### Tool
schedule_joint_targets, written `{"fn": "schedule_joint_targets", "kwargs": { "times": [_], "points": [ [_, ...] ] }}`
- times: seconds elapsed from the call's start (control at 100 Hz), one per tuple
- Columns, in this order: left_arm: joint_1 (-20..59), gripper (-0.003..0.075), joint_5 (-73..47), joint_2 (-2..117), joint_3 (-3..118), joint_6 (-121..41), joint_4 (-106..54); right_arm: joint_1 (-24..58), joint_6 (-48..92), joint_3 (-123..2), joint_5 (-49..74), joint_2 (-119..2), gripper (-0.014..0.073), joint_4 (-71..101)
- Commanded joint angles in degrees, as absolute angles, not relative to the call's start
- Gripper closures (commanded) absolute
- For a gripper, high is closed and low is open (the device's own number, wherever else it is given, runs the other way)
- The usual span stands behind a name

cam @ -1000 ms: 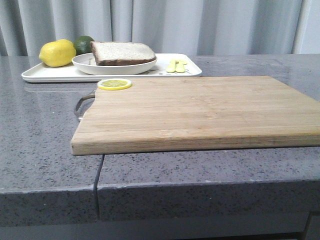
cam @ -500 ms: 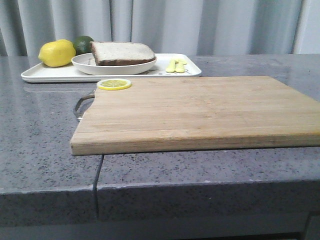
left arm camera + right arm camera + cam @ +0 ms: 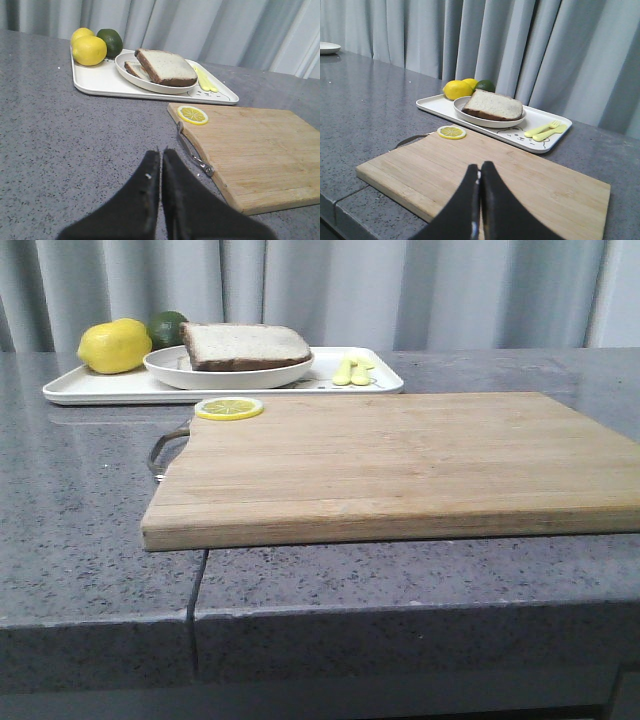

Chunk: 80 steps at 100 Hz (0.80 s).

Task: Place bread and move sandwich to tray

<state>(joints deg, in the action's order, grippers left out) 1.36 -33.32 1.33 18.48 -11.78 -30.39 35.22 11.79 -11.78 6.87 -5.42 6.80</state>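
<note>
Both jaws pressed together, empty; bread (image 3: 167, 67) hides the sandwich (image 3: 136, 70) filling.

Your left gripper (image 3: 160, 160) and right gripper (image 3: 479, 176) show as smooth matte-black tapered fingers, rounded at the tips; a tiny pale speck marks one left finger (image 3: 147, 176).

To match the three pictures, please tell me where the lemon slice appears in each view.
Front view: lemon slice on the cutting board's far left corner, before the tray.
Left wrist view: same corner, beside the board's metal handle.
Right wrist view: same corner.
Shared landmark: the plate with bread.
</note>
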Motion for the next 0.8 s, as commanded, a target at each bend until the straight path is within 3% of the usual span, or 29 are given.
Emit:
{"fn": "schedule_joint_targets", "kwargs": {
  "times": [0.0,0.19,0.64,0.79],
  "points": [
    [1.7,0.074,-29.8,2.0,19.8,-11.2,-31.6,34.7,11.9,-13.3,2.0,-5.9,0.0653,6.5],
    [1.7,0.074,-28.9,2.0,19.1,-10.4,-27.5,34.7,11.9,-13.3,2.0,-5.9,0.0653,6.5],
    [1.7,0.074,4.3,1.8,1.4,-9.9,-10.1,34.7,11.9,-13.3,2.0,-5.9,0.0653,6.5],
    [1.7,0.074,1.1,-1.1,-0.9,-7.7,-7.1,34.7,11.9,-13.3,2.0,-5.9,0.0653,6.5]
  ]
}}
